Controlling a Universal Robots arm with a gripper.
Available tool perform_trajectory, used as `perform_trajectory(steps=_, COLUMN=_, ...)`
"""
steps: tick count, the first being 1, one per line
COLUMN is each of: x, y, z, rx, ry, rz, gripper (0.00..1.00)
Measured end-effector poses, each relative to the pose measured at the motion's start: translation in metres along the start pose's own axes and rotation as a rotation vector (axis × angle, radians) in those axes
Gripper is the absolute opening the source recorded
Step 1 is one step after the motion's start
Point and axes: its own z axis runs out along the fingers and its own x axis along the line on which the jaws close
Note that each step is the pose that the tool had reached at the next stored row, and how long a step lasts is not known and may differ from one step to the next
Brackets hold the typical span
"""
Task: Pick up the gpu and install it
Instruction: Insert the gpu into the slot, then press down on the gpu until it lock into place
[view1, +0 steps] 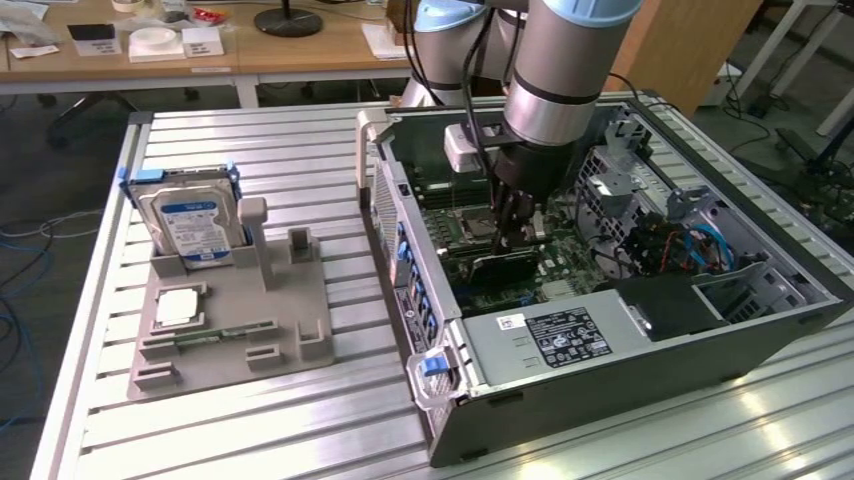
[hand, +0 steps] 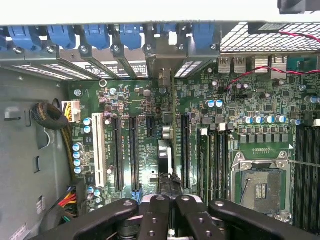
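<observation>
Fingers (hand: 168, 202) clamped together on the gpu's (hand: 165, 155) top edge; card upright, edge-on, above the motherboard (hand: 150, 105) slots inside the open computer case (view1: 747, 330). Case lies on a ribbed aluminium worktop (view1: 267, 150); hard drive (view1: 194, 225) at 9 o'clock; wooden desks behind.

Open room above the motherboard (hand: 150, 110), hemmed by case walls (view1: 400, 200) and cables (view1: 667, 250).

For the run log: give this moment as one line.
pincer: shut on gpu | place: inside computer case, over motherboard | gpu: edge-on among the expansion slots | hard drive: standing in gray holder
</observation>
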Motion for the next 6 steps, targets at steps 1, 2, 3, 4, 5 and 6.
perform_trajectory(steps=1, x=0.0000, y=0.0000, z=0.0000, rx=0.0000, ry=0.0000, rz=0.000, gripper=0.10)
perform_trajectory(steps=2, x=0.0000, y=0.0000, z=0.0000, rx=0.0000, ry=0.0000, rz=0.000, gripper=0.10)
perform_trajectory(steps=3, x=0.0000, y=0.0000, z=0.0000, rx=0.0000, ry=0.0001, rz=0.000, gripper=0.10)
perform_trajectory(steps=4, x=0.0000, y=0.0000, z=0.0000, rx=0.0000, ry=0.0000, rz=0.000, gripper=0.10)
perform_trajectory(steps=5, x=0.0000, y=0.0000, z=0.0000, rx=0.0000, ry=0.0000, rz=0.000, gripper=0.10)
perform_trajectory(steps=6, x=0.0000, y=0.0000, z=0.0000, rx=0.0000, ry=0.0001, rz=0.000, gripper=0.10)
